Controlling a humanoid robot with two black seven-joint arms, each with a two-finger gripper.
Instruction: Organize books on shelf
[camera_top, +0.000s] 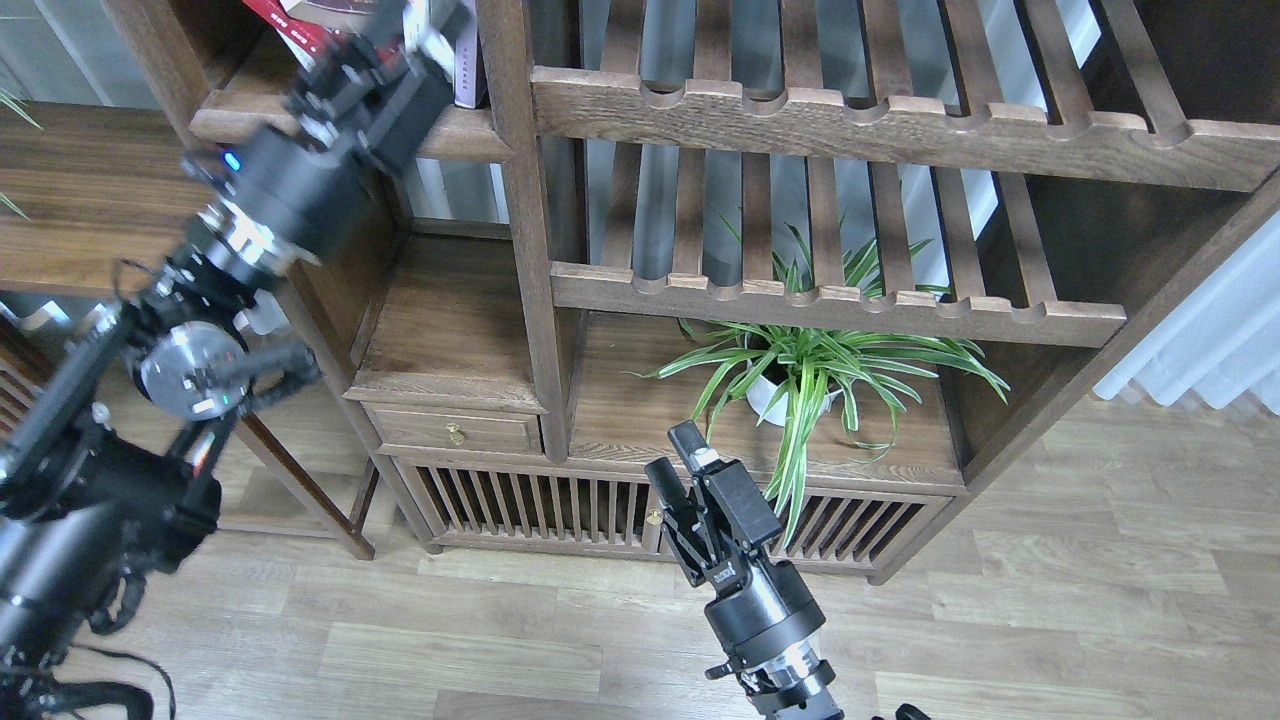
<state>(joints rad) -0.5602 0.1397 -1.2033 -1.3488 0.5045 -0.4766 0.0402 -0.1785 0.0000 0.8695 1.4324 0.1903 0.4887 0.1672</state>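
Observation:
The shelf (462, 141) is the dark-brown board at the top left. On it a corner of the red book (283, 17) leans at the frame's top edge, with the edge of another book lying on it. The yellow-green book is hidden. My left gripper (412, 32) is raised in front of the books, blurred, and covers most of them; I cannot tell how its fingers stand. My right gripper (677, 462) is open and empty, low in front of the cabinet, pointing up.
A thin lilac-spined book (467, 62) stands upright against the post (520, 230). Slatted racks (850, 120) fill the right side. A potted spider plant (800, 375) stands on the lower board. A side table (90, 200) is at the left.

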